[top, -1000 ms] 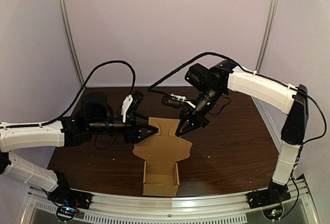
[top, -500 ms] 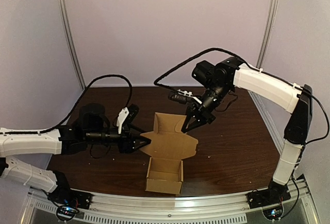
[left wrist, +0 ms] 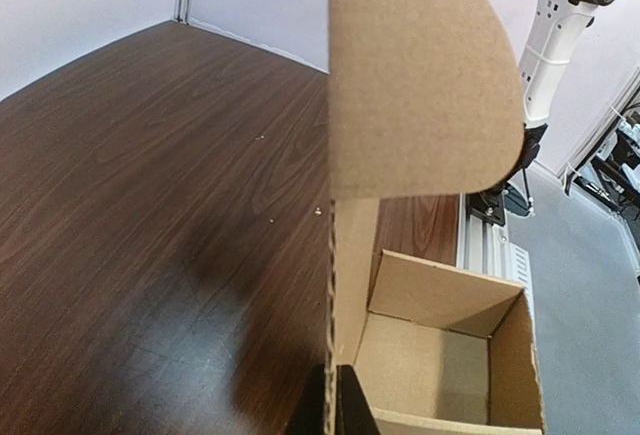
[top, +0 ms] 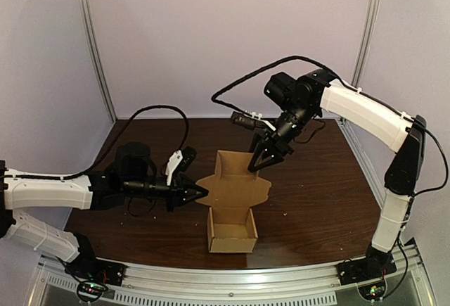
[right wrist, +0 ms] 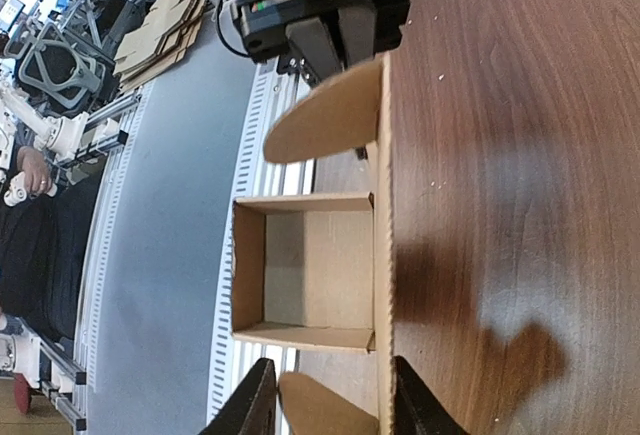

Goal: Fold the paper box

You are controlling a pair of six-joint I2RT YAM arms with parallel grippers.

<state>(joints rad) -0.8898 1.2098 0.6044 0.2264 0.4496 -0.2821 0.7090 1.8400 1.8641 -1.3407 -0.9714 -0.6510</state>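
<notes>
The brown paper box (top: 232, 232) stands near the table's front edge, its tray (right wrist: 305, 270) open and empty. Its lid (top: 235, 176) rises upright behind the tray, with a rounded flap on each side. My left gripper (top: 202, 193) is shut on the left flap (left wrist: 420, 75); the cardboard edge runs between its fingers (left wrist: 350, 415). My right gripper (right wrist: 330, 400) is open at the lid's top right corner. It straddles the lid's edge (right wrist: 383, 255) and the right flap (right wrist: 325, 407). Across the box, the left gripper (right wrist: 320, 30) shows holding the other flap (right wrist: 325, 115).
The dark wooden table (top: 316, 179) ends at a ridged aluminium rail (top: 281, 278) right in front of the box. The right arm's white link and base (left wrist: 545, 45) stand beyond the box. Black cables hang behind both arms.
The box slid rightward and farther from the front edge. Its lid stayed upright. The left gripper followed with the flap; the right gripper rose and moved back with the lid.
</notes>
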